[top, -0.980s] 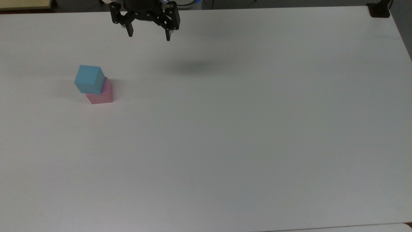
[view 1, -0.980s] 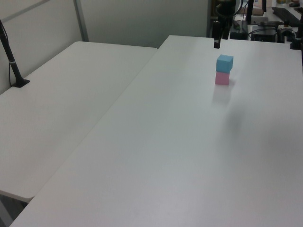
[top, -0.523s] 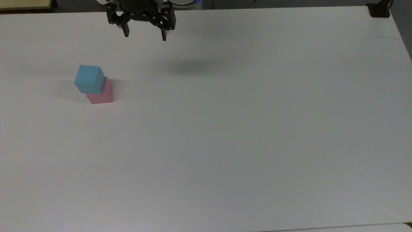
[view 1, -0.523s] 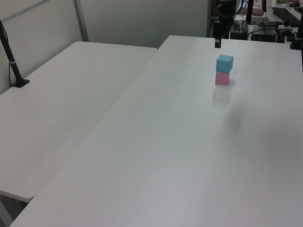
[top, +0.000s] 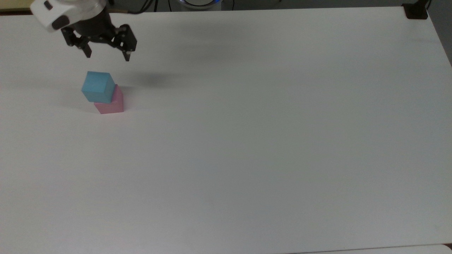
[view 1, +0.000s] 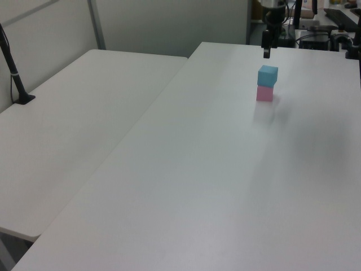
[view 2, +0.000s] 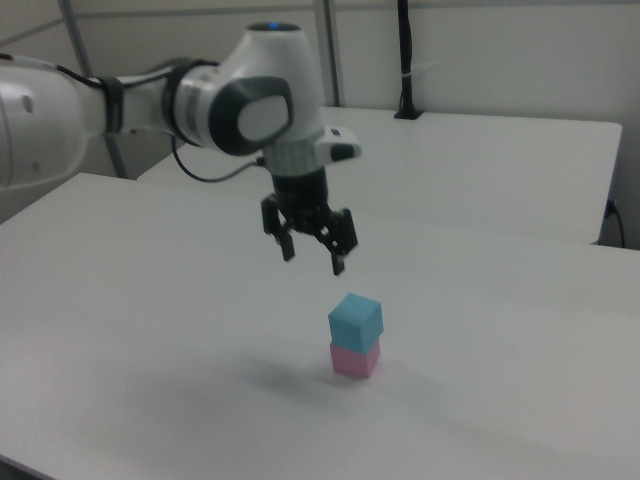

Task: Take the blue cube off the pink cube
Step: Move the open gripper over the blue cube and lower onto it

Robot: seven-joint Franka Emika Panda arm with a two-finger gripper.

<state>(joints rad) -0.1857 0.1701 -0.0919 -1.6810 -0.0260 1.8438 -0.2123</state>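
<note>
The blue cube (top: 97,86) (view 1: 268,75) (view 2: 355,320) rests on top of the pink cube (top: 111,102) (view 1: 264,94) (view 2: 354,360), turned slightly relative to it, on the white table. My gripper (top: 107,56) (view 1: 265,52) (view 2: 313,259) hangs open in the air above the stack and a little beyond it toward the table's far edge in the top view. Nothing is between its black fingers. It touches neither cube.
The white table (top: 247,141) stretches wide to the top view's right of the cubes. A second white table (view 1: 73,124) adjoins it on the left view's left, with a black post (view 1: 14,73) clamped at its edge. A black clamp (top: 416,10) sits at the top view's upper right corner.
My gripper has swung from the table's far edge toward the top view's left and forward, ending close above the cube stack. Its fingers stay open. The cubes have not moved.
</note>
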